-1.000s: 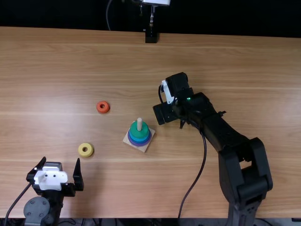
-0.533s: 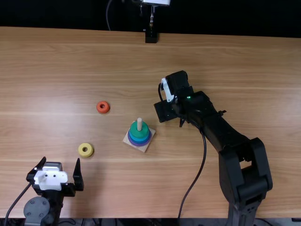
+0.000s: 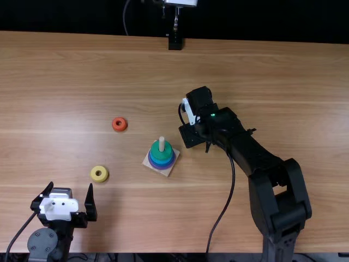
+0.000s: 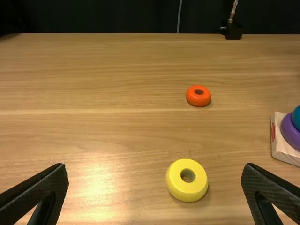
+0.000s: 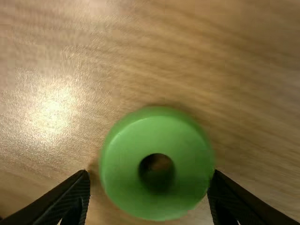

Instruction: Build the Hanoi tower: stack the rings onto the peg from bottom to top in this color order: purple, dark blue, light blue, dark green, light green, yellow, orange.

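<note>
The light green ring (image 5: 192,168) lies flat side up between the two fingers of the right tool (image 3: 192,135). Those fingers stand apart, one on each side of the ring; in the right wrist view wood shows between the ring and one finger, while the ring's opposite edge meets the other finger in the picture, and whether they touch cannot be told. The right arm (image 3: 256,155) reaches in from the near right, so its tool is to the right of the tower and a little farther.

The peg (image 3: 162,143) rises upright from a square wooden base (image 3: 168,171) near the middle of the tabletop (image 3: 262,71). Around it sit a purple ring (image 3: 163,167) at the bottom, blue above that, and a dark green ring (image 3: 160,153) on top, with the peg's tip sticking out.

The orange ring (image 3: 114,124) lies to the left of the tower and farther off. The yellow ring (image 3: 94,174) is also left, nearer than the orange one.

The left tool (image 3: 71,184) is at the near left, its fingers wide apart with nothing between them, near the yellow ring.
</note>
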Action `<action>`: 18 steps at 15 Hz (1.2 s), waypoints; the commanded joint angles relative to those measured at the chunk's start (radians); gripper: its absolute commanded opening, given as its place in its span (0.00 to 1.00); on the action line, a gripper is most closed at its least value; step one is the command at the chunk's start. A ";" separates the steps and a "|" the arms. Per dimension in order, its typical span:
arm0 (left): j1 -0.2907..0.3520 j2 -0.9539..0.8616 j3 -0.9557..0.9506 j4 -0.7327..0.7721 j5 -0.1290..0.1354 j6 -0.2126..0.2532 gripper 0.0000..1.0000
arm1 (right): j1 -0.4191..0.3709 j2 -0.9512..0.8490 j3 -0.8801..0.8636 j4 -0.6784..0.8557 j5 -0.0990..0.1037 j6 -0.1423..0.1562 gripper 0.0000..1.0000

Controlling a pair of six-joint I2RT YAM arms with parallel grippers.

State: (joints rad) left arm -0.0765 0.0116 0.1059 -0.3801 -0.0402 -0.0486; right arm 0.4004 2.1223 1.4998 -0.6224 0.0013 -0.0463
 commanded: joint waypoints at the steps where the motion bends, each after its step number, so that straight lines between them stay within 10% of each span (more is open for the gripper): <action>1: 0.011 -0.012 -0.106 -0.084 0.009 0.016 1.00 | 0.012 0.021 0.028 -0.001 0.013 0.006 0.57; 3: 0.011 -0.012 -0.106 -0.084 0.009 0.016 1.00 | 0.012 0.021 0.031 0.005 0.013 0.006 0.62; 6: 0.011 -0.012 -0.106 -0.084 0.009 0.016 1.00 | 0.011 0.021 0.046 0.006 0.017 0.006 0.98; 10: 0.011 -0.012 -0.106 -0.086 0.009 0.016 1.00 | 0.014 0.022 0.080 -0.006 0.017 0.008 1.00; 11: 0.011 -0.012 -0.106 -0.084 0.009 0.016 1.00 | 0.015 0.022 0.082 -0.005 0.015 0.008 0.99; 14: 0.011 -0.012 -0.106 -0.084 0.009 0.016 1.00 | 0.026 0.022 0.080 -0.006 0.013 0.006 0.53; 18: 0.011 -0.012 -0.106 -0.084 0.009 0.016 1.00 | 0.031 0.044 0.080 -0.006 0.013 0.006 0.53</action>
State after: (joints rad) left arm -0.0765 0.0116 0.1059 -0.3798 -0.0399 -0.0483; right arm 0.4187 2.1292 1.5520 -0.6289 0.0086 -0.0460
